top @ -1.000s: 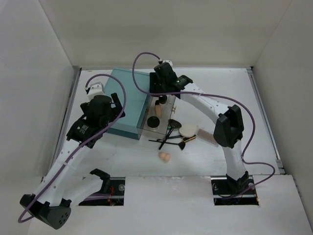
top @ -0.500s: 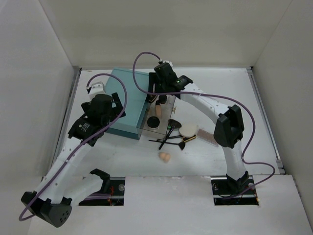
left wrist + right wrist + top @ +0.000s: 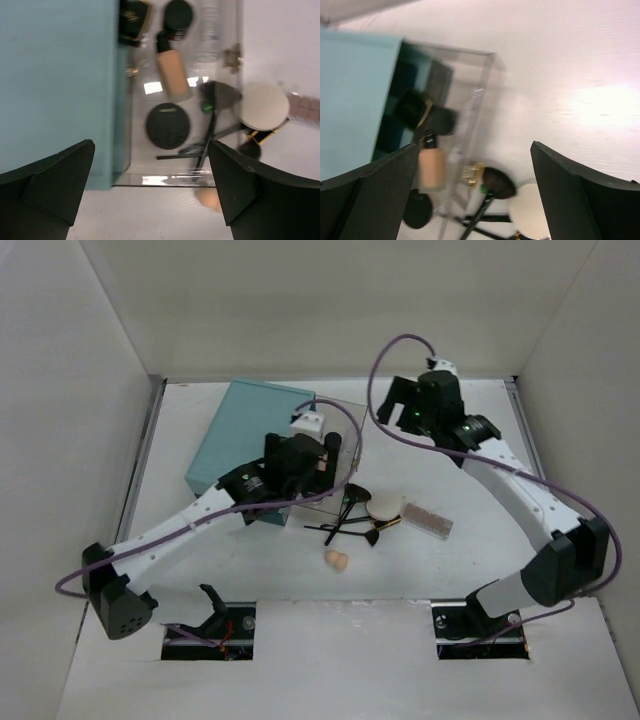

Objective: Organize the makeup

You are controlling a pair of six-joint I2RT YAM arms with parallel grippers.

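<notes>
1. Makeup [image 3: 264,106], loose: sponge [image 3: 337,560] at lower centre. Brushes [image 3: 345,530], puff [image 3: 384,507] and palette [image 3: 427,521] lie just above it, beside the tray [image 3: 345,425], so not yet sorted.
2. Makeup, stowed: compact [image 3: 167,125] and bottle [image 3: 172,75] lie flat in the clear tray, against the teal box [image 3: 240,435].
3. Left gripper [image 3: 151,150]: jaws wide and empty over the tray at centre, likely lining up a pick.
4. Right gripper [image 3: 405,405]: upper right, jaws spread and empty, clear of the work.

The top external view looks down from above and behind the robot onto the whole tabletop [image 3: 420,565]. The left wrist view hangs close over the clear tray [image 3: 150,175], facing straight down between the fingers of the left pincer [image 3: 150,150]. The right wrist view, past the right pincer [image 3: 475,147], slants down from farther off. All three share the clear tray, the teal box [image 3: 240,430] and the round white puff [image 3: 384,506].
</notes>
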